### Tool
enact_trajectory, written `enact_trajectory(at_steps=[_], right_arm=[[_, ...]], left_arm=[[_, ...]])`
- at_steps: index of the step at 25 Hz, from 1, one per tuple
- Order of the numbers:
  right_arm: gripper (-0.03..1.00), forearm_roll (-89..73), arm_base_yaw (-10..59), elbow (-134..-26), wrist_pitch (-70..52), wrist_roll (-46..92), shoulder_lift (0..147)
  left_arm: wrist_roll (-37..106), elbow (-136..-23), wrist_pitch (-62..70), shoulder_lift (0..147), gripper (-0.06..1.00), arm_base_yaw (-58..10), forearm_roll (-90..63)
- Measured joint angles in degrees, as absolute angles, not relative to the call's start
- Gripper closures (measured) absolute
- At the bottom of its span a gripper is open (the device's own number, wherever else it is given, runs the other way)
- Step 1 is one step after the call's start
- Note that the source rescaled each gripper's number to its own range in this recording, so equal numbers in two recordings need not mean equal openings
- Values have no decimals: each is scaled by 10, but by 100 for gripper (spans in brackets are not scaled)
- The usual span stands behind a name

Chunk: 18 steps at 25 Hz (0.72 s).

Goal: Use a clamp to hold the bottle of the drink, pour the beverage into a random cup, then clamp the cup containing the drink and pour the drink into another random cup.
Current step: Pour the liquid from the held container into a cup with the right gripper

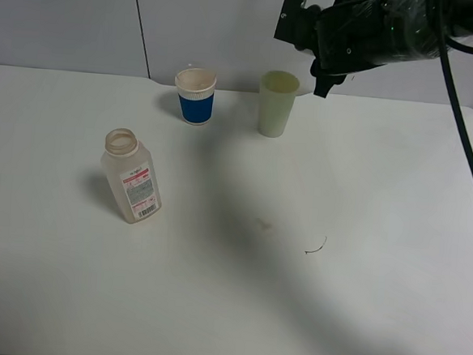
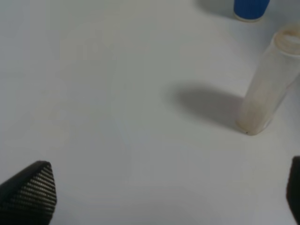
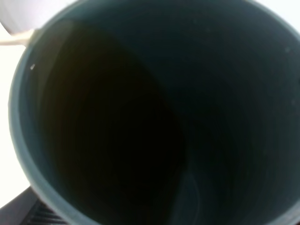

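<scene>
A clear plastic bottle (image 1: 132, 178) with a red-and-white label stands uncapped on the white table (image 1: 341, 193), left of centre. A blue paper cup (image 1: 196, 97) and a pale green cup (image 1: 276, 103) stand side by side at the back. My right gripper (image 1: 325, 70) hangs high above the back of the table, just right of the green cup. In the right wrist view the dark inside of a grey-blue cup (image 3: 154, 117) fills the frame, with one ribbed finger pad (image 3: 33, 213) against its wall. My left gripper (image 2: 161, 197) is open and high over the table, with the bottle (image 2: 267, 93) and blue cup (image 2: 251, 8) ahead of it.
A small dark curl of thread (image 1: 317, 248) and a faint stain (image 1: 262, 224) lie on the table near the centre. A grey wall (image 1: 69, 19) runs behind the table. The right arm's black cable (image 1: 466, 145) hangs down at the right.
</scene>
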<state>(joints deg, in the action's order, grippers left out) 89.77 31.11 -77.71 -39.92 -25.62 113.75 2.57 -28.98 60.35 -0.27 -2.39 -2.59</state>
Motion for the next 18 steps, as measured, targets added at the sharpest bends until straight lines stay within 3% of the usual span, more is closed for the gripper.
enact_trajectory(at_steps=[18], right_arm=[[94, 922, 311, -777, -399, -212, 1137]], left_arm=[[26, -290, 604, -3, -6, -24, -26]])
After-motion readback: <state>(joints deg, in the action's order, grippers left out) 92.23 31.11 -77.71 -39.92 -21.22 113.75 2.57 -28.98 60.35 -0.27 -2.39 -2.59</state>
